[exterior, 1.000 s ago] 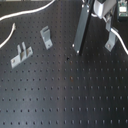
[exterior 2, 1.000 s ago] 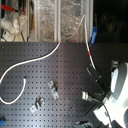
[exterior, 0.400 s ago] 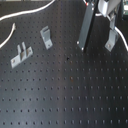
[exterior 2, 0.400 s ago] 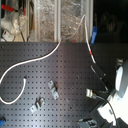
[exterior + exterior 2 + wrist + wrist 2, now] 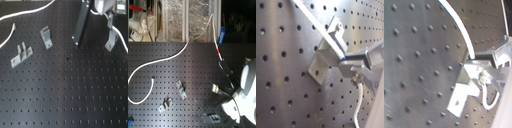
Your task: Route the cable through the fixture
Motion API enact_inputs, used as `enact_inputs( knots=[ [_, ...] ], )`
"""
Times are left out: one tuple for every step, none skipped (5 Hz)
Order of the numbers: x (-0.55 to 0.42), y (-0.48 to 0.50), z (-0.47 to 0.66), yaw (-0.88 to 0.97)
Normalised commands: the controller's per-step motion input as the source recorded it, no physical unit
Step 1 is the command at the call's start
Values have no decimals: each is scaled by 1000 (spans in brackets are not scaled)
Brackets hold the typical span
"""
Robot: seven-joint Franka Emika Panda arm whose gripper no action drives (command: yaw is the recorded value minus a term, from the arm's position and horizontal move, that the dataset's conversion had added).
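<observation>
The white cable (image 5: pixel 165 60) runs in a long curve across the black pegboard in the second exterior view, climbs to the back, then drops past its red tape band (image 5: pixel 218 50) towards my gripper (image 5: pixel 228 85). In the first exterior view the gripper (image 5: pixel 107 16) hangs at the upper right, just above a small metal bracket (image 5: pixel 111 40). Both wrist views show the cable (image 5: pixel 459 27) passing between my fingertips (image 5: pixel 479 62), close to that bracket (image 5: pixel 325 56). The gripper looks shut on the cable.
Two more metal brackets stand on the board at the first exterior view's left: an upright one (image 5: pixel 46 36) and a low forked one (image 5: pixel 20 54). A free cable end (image 5: pixel 153 78) lies near them. Shelving and clutter sit behind the board (image 5: pixel 178 20).
The gripper has shifted slightly over the bracket at the first exterior view's right, with the held stretch of cable moving along. The other brackets have not moved.
</observation>
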Motion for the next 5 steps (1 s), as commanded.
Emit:
enact_inputs(
  knots=[
    [0, 3, 57, 0],
    [-113, 176, 406, -134],
    [-400, 284, 143, -109],
    [-366, 354, 53, -17],
    [-172, 294, 43, -3]
  ],
)
